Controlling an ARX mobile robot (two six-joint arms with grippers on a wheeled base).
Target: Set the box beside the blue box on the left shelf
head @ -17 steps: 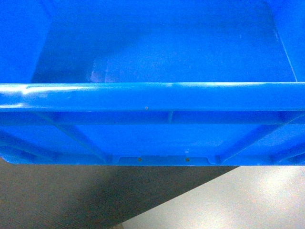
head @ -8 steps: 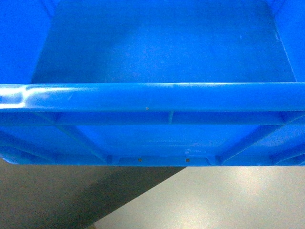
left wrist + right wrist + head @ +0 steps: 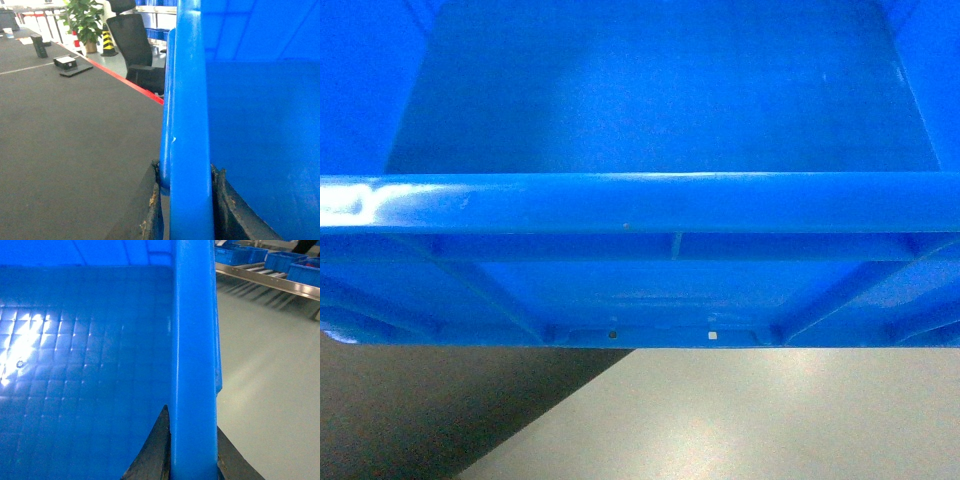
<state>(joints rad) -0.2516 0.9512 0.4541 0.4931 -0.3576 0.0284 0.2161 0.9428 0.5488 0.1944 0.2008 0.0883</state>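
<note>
All I can see of my own machine is the fingers at the bottom edge of each wrist view. The left gripper (image 3: 186, 205) shows two dark, nearly black tapering fingers (image 3: 150, 210) with scuffed, worn edges where paler chipped spots show through the coating. The right gripper (image 3: 192, 450) shows the same dark wedge-shaped fingers (image 3: 152, 450), matte and narrowing to pointed tips. No cables, screws or markings are in view.

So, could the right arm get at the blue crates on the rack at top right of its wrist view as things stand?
Probably not. The right gripper is shut on the rim of the box it helps carry, and open floor lies between it and the rack crates. The left gripper clamps the opposite rim.
</note>
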